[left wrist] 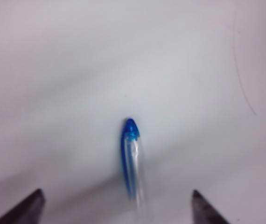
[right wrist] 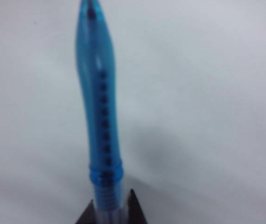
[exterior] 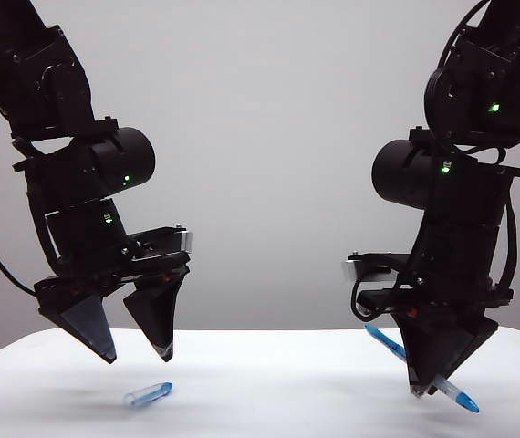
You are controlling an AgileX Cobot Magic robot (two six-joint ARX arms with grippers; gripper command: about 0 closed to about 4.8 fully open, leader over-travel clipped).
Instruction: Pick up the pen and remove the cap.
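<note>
The pen (right wrist: 99,102), with a clear blue grip section and no cap on it, is clamped in my right gripper (right wrist: 112,198). In the exterior view the right gripper (exterior: 417,391) hangs low over the right side of the table. The pen (exterior: 456,395) slants through it, blue tip down and to the right. The cap (exterior: 148,393), short and clear with a blue clip, lies loose on the table at the left. My left gripper (exterior: 138,357) hovers just above it, open and holding nothing. In the left wrist view the cap (left wrist: 131,158) lies between the wide-spread fingers of the left gripper (left wrist: 117,192).
A white table (exterior: 287,383) runs across the bottom of the exterior view, against a plain grey wall. Its far edge lies just behind both grippers. A thin dark line (left wrist: 245,88) marks the surface in the left wrist view.
</note>
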